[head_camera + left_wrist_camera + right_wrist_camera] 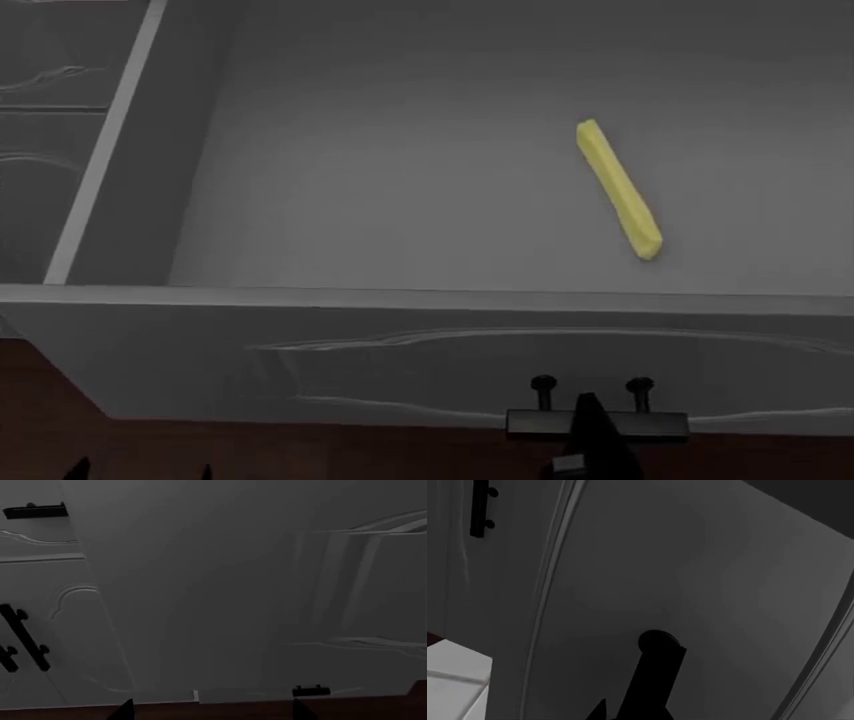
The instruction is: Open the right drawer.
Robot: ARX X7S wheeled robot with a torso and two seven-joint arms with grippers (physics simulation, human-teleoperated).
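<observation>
The right drawer (441, 355) stands pulled out in the head view, its plain grey inside (400, 170) open to sight. Its black bar handle (597, 424) sits on two round-topped posts on the streaked front. My right gripper (587, 432) is at the handle's middle. In the right wrist view the handle bar (650, 680) and one round post run down between the jaws, with one fingertip (597, 711) beside it. My left gripper (213, 715) is open and empty, its two tips far apart, low at the left (140, 472) below the drawer.
A yellow stick (618, 190) lies inside the drawer at the right. Other grey fronts (54, 100) stand to the left, with black handles (27, 640) in the left wrist view. Brown floor (40, 400) lies below.
</observation>
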